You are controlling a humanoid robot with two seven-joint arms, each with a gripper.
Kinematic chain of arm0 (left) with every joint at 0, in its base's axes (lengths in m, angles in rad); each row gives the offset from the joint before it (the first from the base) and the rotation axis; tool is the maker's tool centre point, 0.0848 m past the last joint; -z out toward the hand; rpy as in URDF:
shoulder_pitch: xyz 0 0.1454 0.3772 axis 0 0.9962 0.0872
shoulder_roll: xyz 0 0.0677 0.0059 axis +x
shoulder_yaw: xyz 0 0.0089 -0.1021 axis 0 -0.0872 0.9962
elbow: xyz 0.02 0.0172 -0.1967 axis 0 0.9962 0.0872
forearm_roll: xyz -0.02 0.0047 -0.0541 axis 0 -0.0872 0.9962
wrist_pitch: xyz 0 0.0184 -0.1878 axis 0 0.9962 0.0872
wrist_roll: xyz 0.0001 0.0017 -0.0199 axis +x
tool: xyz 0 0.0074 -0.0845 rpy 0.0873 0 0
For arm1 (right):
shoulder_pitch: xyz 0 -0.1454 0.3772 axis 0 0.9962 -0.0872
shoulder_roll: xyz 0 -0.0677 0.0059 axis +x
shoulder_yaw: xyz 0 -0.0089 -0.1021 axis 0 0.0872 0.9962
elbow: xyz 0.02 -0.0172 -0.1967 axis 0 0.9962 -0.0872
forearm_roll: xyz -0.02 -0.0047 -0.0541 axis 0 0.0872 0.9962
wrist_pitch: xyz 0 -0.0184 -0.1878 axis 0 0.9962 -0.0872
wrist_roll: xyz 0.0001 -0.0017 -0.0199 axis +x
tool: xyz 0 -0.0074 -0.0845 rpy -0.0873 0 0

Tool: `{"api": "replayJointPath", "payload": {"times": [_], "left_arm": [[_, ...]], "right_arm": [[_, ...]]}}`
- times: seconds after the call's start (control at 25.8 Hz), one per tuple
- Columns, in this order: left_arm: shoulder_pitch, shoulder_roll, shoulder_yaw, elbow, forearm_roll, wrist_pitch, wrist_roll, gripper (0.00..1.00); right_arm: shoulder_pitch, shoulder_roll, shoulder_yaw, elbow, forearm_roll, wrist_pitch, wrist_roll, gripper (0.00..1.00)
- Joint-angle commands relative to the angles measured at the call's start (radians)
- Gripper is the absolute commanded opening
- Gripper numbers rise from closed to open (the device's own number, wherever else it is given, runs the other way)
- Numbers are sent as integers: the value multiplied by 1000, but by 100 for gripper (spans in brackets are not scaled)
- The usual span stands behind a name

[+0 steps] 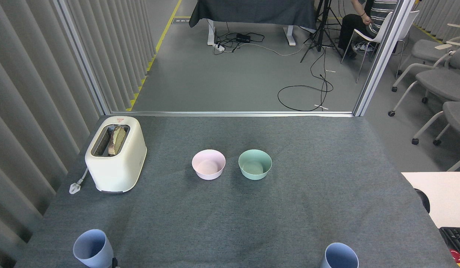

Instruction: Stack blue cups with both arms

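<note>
My 2 pale-blue matte tumblers stand upright, well apart, at the table's near edge: 1 left [93, 248], 1 right [341, 255]. Probably light, stiff, slightly slippery; I'd grip mid-wall. Of my pincers only a tip of the left one shows, so I cannot tell their state.

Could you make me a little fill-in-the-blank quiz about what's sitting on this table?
1. The two blue cups, left and right, stand ____ and apart.
2. The pink bowl sits to the ____ of the green bowl.
3. The toaster holds a slice of ____.

Missing words: upright; left; bread
</note>
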Motion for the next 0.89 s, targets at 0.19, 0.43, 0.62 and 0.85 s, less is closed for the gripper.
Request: {"api": "replayJointPath", "payload": {"times": [0.19, 0.43, 0.62, 0.85], "left_arm": [[-76, 1, 0, 81, 2, -2, 1, 100], [-114, 17, 0, 117, 2, -9, -3, 100], [-134, 18, 0, 155, 2, -5, -1, 87], [-117, 18, -2, 113, -2, -19, 8, 52]], "right_arm": [[6, 0, 5, 0, 1, 0, 0, 100], [6, 2, 6, 2, 4, 0, 0, 100], [6, 2, 6, 2, 29, 1, 0, 100], [6, 2, 8, 2, 29, 6, 0, 100]]}}
